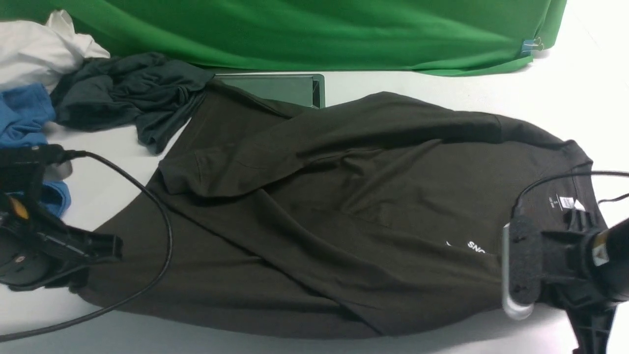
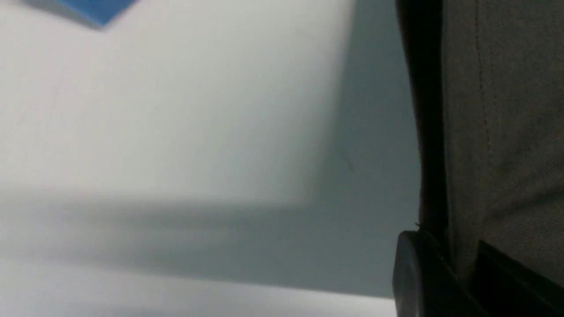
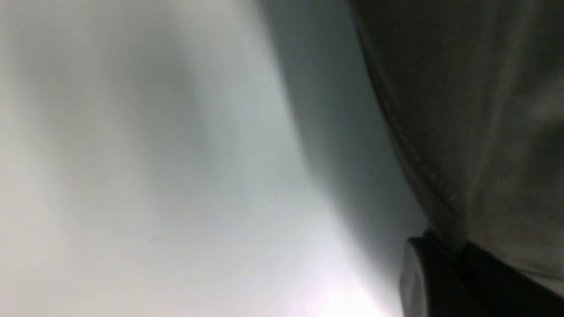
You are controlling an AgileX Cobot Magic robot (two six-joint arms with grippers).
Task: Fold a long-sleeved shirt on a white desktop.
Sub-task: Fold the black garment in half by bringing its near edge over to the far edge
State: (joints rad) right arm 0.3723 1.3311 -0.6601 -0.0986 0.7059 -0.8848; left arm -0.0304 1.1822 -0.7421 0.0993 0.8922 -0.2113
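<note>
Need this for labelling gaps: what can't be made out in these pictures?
Chest print: front view, right arm covers most of it.
Neck tag text: front view, too small.
Cable hatch: front view, partly under the long-sleeved shirt.
Blue garment: front view, cut by the left edge.

Green backdrop (image 1: 304,34), white garment (image 1: 34,49), blue garment (image 1: 22,115), dark grey-teal garment (image 1: 128,93)

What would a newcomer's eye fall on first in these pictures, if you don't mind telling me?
The long-sleeved shirt comes first: a big dark shape lying sideways across the middle of the white desktop, collar to the right, one sleeve folded over its body. Next come the left gripper and the right gripper, each seemingly pinching its edge at opposite ends. Behind hangs a green backdrop, with a heap of other clothes at far left.
</note>
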